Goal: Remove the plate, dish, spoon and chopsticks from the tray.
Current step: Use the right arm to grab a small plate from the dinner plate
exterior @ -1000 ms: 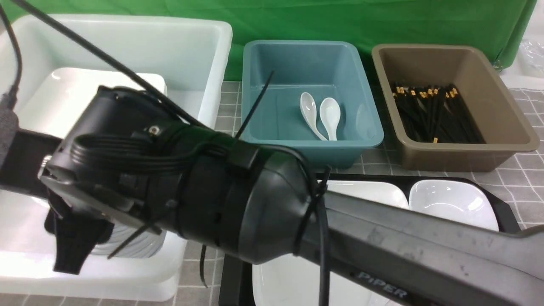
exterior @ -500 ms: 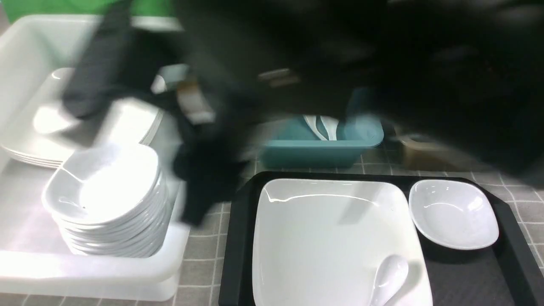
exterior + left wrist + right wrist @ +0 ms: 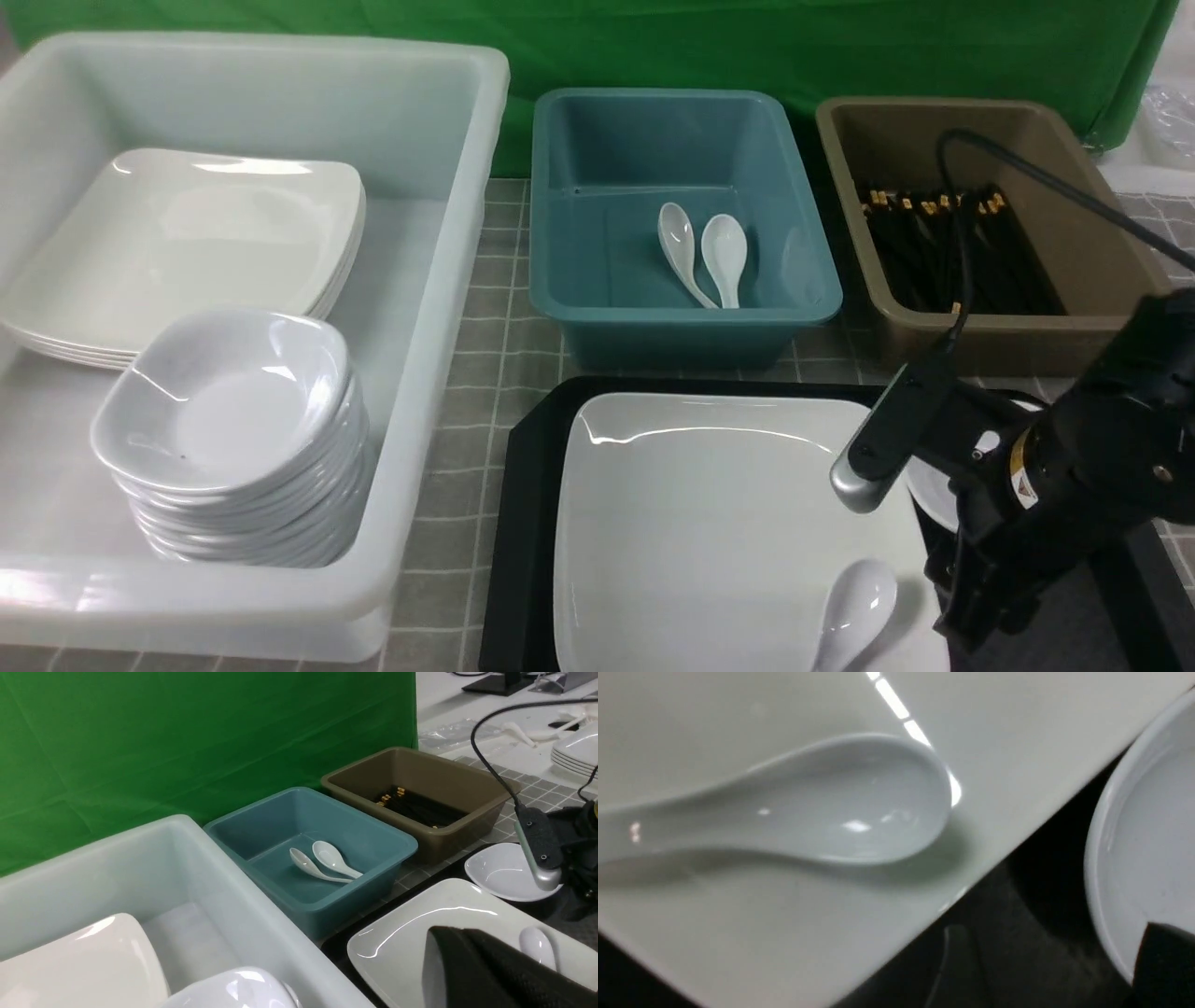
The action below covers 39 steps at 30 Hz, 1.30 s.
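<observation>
- Right black gripper (image 3: 1057,952): pitched downward near the large glossy white square plate (image 3: 719,523), fingers wide apart, empty.
- Left black gripper (image 3: 460,952): closed.
- Short glossy white spoon (image 3: 857,602): on plate.
- White dish (image 3: 502,870): beside plate.

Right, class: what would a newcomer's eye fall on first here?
Probably the large glossy white plate on the black tray, with a white spoon lying on it. Next, perhaps, the tall stack of white bowls in the white tub at the left.
</observation>
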Tool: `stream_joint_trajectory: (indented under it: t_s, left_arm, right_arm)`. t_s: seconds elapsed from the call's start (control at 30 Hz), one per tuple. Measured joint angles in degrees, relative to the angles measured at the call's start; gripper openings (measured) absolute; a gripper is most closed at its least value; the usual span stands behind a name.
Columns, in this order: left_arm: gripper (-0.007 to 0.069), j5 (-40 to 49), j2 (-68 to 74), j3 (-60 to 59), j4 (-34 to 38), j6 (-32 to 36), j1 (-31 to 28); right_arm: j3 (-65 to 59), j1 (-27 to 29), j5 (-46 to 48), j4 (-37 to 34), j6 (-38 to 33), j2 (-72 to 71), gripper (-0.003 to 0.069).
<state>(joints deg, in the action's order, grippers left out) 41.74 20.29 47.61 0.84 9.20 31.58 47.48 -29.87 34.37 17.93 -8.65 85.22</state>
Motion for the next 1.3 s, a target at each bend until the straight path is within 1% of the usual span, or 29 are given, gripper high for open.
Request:
stream_joint_trajectory:
  t_s: [0.13,0.27,0.4,0.6,0.7,0.77,0.8,0.87,0.9,0.93,1.03,1.2,1.3]
  left_arm:
    - [0.0009,-1.5,0.0,-0.3,0.2,0.0,0.0]
    - [0.0009,-1.7,0.0,-0.5,0.4,0.0,0.0]
    - [0.0009,-1.9,0.0,-0.5,1.2,0.0,0.0]
    - [0.0009,-1.9,0.0,-0.5,1.5,0.0,0.0]
    - [0.0009,-1.9,0.0,-0.5,1.9,0.0,0.0]
    - [0.0009,-1.9,0.0,-0.5,2.6,0.0,0.0]
    - [0.0009,-1.9,0.0,-0.5,2.7,0.0,0.0]
    - [0.0009,-1.9,0.0,-0.5,3.0,0.0,0.0]
    - [0.0009,-1.9,0.0,-0.5,3.0,0.0,0.0]
    - [0.0009,-1.9,0.0,-0.5,3.0,0.0,0.0]
    - [0.0009,-1.9,0.0,-0.5,3.1,0.0,0.0]
    - [0.0009,-1.8,0.0,-0.5,3.2,0.0,0.0]
    - [0.0009,-1.7,0.0,-0.5,3.2,0.0,0.0]
  right_arm:
    - [-1.0,4.7,-5.0,-0.1,-1.9,0.6,0.0499]
    - [-1.1,7.9,-6.1,-0.1,-3.5,2.3,0.0477]
    - [-1.1,8.5,-6.3,0.0,-5.5,4.2,0.0474]
    - [-1.1,8.6,-9.6,0.8,-10.4,8.1,0.047]
    - [-1.1,8.6,-10.2,2.0,-11.0,9.7,0.0448]
    - [-1.0,8.6,-10.8,2.4,-11.5,10.3,0.0391]
    - [-1.0,8.6,-11.0,2.4,-11.6,10.4,0.0374]
    - [-1.0,8.6,-12.0,2.9,-11.7,10.8,0.0313]
    - [-1.0,8.6,-12.1,2.9,-11.7,10.8,0.0307]
    - [-1.0,8.6,-12.6,3.2,-11.7,10.9,0.0259]
    - [-0.9,8.6,-13.8,4.2,-12.1,11.1,0.0189]
    - [-0.9,8.1,-12.2,4.6,-12.1,10.0,0.0171]
    - [-0.9,6.3,-8.6,4.5,-11.8,7.5,0.0129]
